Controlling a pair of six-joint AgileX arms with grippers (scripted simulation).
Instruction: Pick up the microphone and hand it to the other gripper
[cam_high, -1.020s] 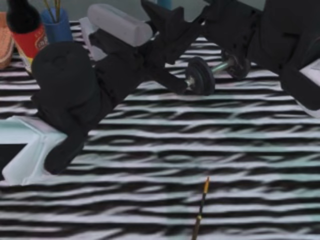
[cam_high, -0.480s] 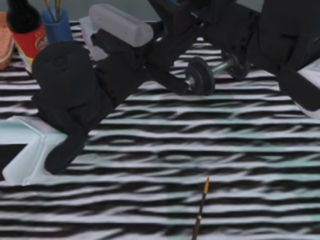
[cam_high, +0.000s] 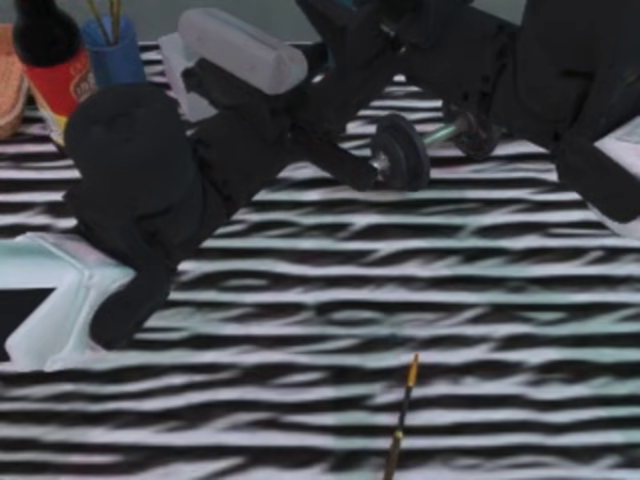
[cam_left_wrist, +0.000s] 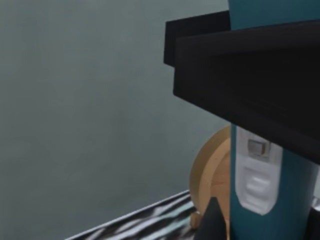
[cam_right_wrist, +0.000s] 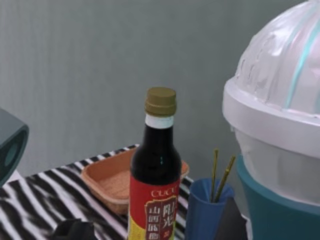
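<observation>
- Both AgileX arms meet beyond the dumbbell (cam_high: 400, 152), at the far edge of the zebra-striped surface (cam_high: 400, 300).
- Left hand (cam_high: 335, 40) is up behind the dumbbell's near plate. We cannot tell whether it is spread or pressed together.
- Right hand (cam_left_wrist: 250, 85) is seen from the left wrist as black bars lying across the teal handle, above the white switch strip. It reads as pinching the microphone (cam_left_wrist: 255, 185).
- The microphone is off the surface, upright, held up between the two hands, above and behind the dumbbell. From the right wrist its round mesh head (cam_right_wrist: 280, 110) fills the near side, with the teal collar below it.
- Well to the left of the dumbbell are a soy sauce bottle (cam_high: 50, 60), a blue cup (cam_high: 112, 55) with thin sticks in it just beside the bottle, and an orange tray (cam_high: 8, 85) past the bottle.
- On the near side of the dumbbell, well apart from it, a paintbrush (cam_high: 402, 415) lies flat on the stripes.
- A round wooden thing (cam_left_wrist: 210, 175) shows behind the handle in the left wrist view; we cannot tell what it is.
</observation>
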